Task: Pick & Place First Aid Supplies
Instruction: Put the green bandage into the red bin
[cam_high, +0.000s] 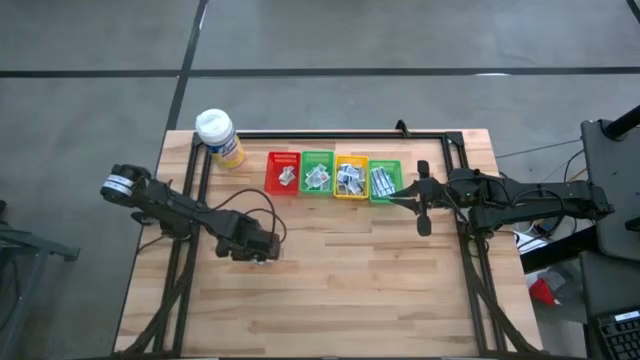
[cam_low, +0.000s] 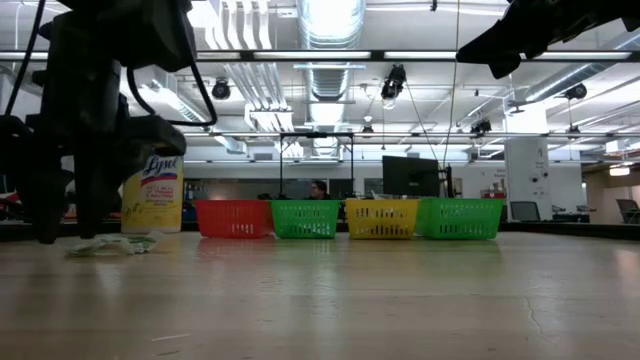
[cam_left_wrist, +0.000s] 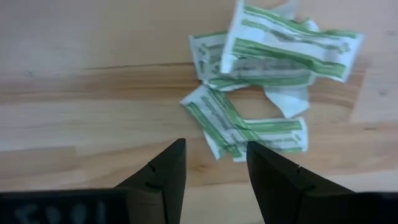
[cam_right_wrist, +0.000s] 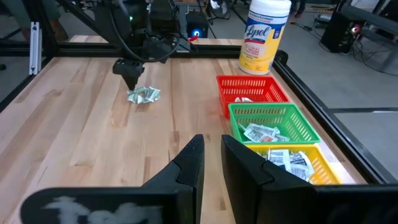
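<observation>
A small heap of white packets with green print (cam_left_wrist: 261, 81) lies on the wooden table left of centre, also seen from the right wrist as the packet heap (cam_right_wrist: 144, 94). My left gripper (cam_left_wrist: 214, 165) stands open just above the table, pointing down, at the heap's edge; its fingertips are beside the nearest packet (cam_left_wrist: 242, 127) and touch nothing. From table height the left gripper (cam_low: 60, 225) hangs next to the heap (cam_low: 115, 243). My right gripper (cam_right_wrist: 211, 140) waits in the air near the right green basket (cam_high: 385, 180), with a narrow gap between its fingers and nothing in it.
Four baskets stand in a row at the far side: red (cam_high: 283, 172), green (cam_high: 318, 172), yellow (cam_high: 350, 176), green, each holding packets. A yellow wipes bottle with a white cap (cam_high: 218, 136) stands at the far left. A black frame (cam_high: 330, 134) borders the table. Bare wood lies toward the near edge.
</observation>
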